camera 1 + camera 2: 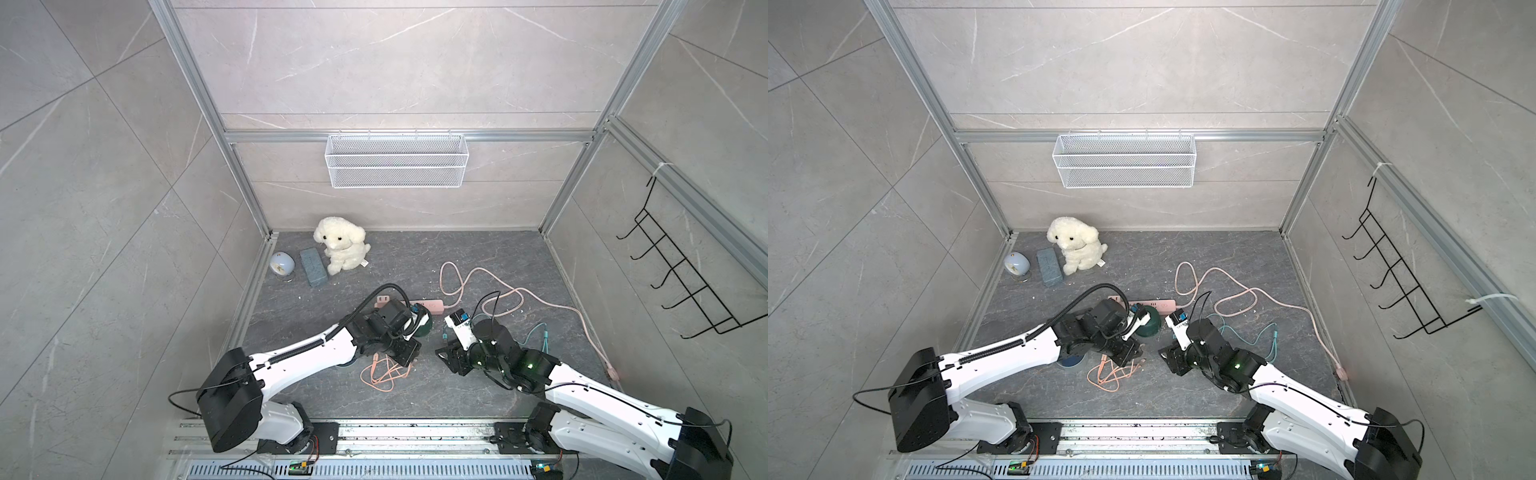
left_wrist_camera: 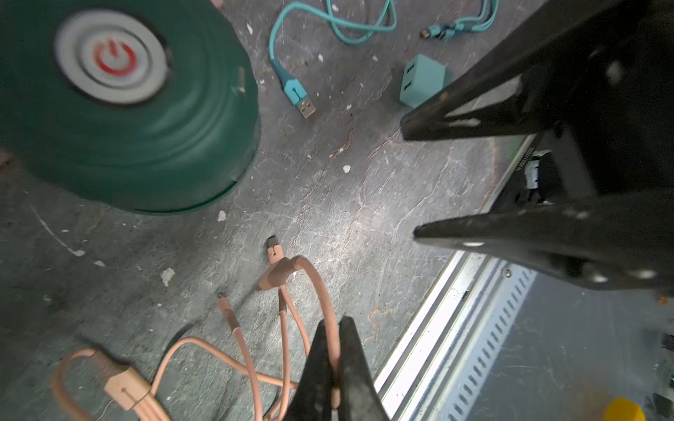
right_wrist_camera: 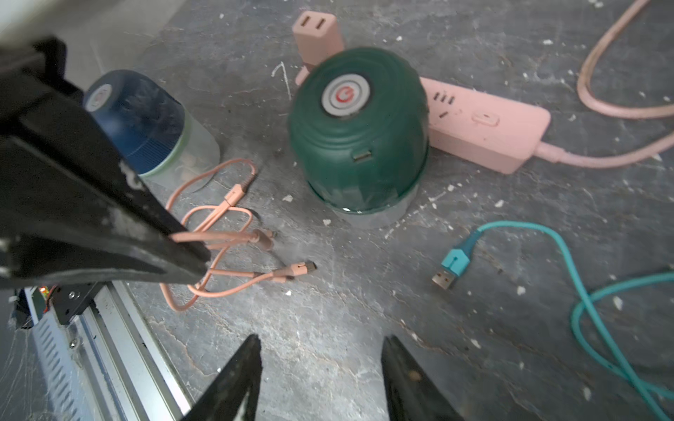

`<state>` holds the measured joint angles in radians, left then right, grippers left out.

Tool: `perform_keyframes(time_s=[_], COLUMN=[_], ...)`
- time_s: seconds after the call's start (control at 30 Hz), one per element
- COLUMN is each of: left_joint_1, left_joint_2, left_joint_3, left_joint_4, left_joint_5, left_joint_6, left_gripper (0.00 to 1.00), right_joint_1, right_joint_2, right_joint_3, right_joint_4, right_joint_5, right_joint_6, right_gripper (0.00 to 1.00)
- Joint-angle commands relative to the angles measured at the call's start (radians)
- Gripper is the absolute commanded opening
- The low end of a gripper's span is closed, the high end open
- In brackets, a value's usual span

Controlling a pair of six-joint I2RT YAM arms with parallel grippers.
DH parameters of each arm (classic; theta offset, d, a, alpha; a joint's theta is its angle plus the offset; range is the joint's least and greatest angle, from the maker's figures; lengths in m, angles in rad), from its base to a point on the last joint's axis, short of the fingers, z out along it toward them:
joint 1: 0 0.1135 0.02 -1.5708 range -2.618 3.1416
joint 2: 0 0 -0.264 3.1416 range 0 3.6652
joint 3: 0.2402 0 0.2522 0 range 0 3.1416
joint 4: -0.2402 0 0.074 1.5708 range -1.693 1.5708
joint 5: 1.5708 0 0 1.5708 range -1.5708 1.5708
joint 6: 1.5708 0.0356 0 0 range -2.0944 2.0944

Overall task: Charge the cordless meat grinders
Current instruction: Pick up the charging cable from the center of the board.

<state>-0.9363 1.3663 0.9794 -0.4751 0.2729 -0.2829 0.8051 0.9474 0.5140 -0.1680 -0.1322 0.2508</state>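
Our left gripper (image 2: 334,321) pinches the pink cable (image 2: 316,286) in its jaws; the right gripper (image 3: 321,339) has jaws apart. We cannot tell what the clear cup (image 3: 377,215) under the green grinder (image 3: 359,149) holds.

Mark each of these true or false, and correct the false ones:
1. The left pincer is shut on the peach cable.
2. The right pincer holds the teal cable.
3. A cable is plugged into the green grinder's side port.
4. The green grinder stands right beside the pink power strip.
1. True. The left pincer is closed on the peach cable.
2. False. The right pincer is open and empty; the teal cable lies on the floor.
3. False. The side port of the green grinder is empty.
4. True. It stands upright next to the pink power strip.
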Motion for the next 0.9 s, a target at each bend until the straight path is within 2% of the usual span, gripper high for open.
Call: perform_keyframes(time_s=[0.0, 0.27, 0.53, 0.63, 0.77, 0.87], left_joint_1=[0.023, 0.056, 0.056, 0.056, 0.056, 0.056], left_joint_2=[-0.049, -0.099, -0.119, -0.142, -0.164, -0.158], left_joint_3=[0.061, 0.115, 0.127, 0.115, 0.11, 0.107], left_joint_4=[-0.089, -0.175, -0.22, -0.211, -0.215, -0.218], left_joint_5=[0.123, 0.259, 0.281, 0.263, 0.251, 0.267], left_joint_6=[0.028, 0.058, 0.078, 0.075, 0.076, 0.076], left_gripper=[0.0, 0.0, 0.0, 0.0, 0.0, 0.0], right_joint_1=[0.015, 0.031, 0.034, 0.034, 0.034, 0.034], right_joint_2=[0.005, 0.043, 0.174, 0.222, 0.251, 0.248], right_joint_3=[0.005, 0.064, 0.168, 0.21, 0.237, 0.231], right_joint_4=[0.083, 0.134, 0.148, 0.125, 0.083, 0.111], right_joint_5=[-0.076, -0.148, -0.276, -0.329, -0.336, -0.358], right_joint_6=[-0.166, -0.396, -0.463, -0.457, -0.456, -0.441], right_gripper=[0.57, 0.63, 0.6, 0.51, 0.36, 0.32])
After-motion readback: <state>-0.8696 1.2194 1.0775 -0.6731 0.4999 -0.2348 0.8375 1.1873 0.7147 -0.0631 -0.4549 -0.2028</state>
